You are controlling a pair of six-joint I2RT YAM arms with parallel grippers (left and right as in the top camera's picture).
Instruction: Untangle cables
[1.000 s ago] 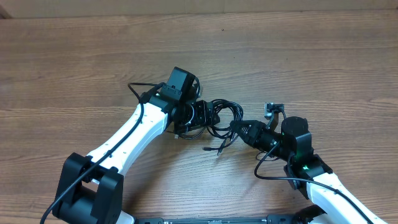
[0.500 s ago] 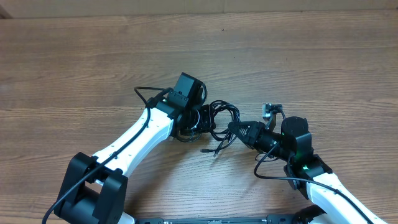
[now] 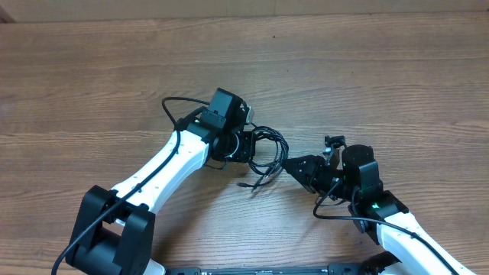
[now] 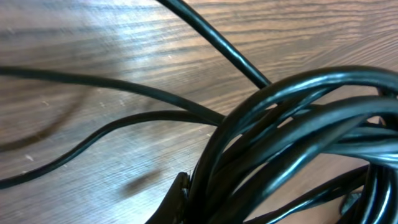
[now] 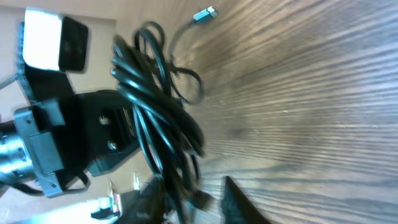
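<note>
The cables (image 5: 155,121) hang in one tangled bundle above the table (image 3: 382,76), between the two grippers. At the bundle's left side, the left gripper (image 3: 246,145) is closed tight on a thin strand at most. At its right side, the right gripper (image 3: 290,164) has its jaws partly apart. Strands run between them, but I see no pinch. One plug (image 5: 204,14) hangs loose near the bundle. I think the left should only anchor the bundle. The right should take a single strand, best the one with the free plug, and draw it slowly away, stopping if the loops tighten.
</note>
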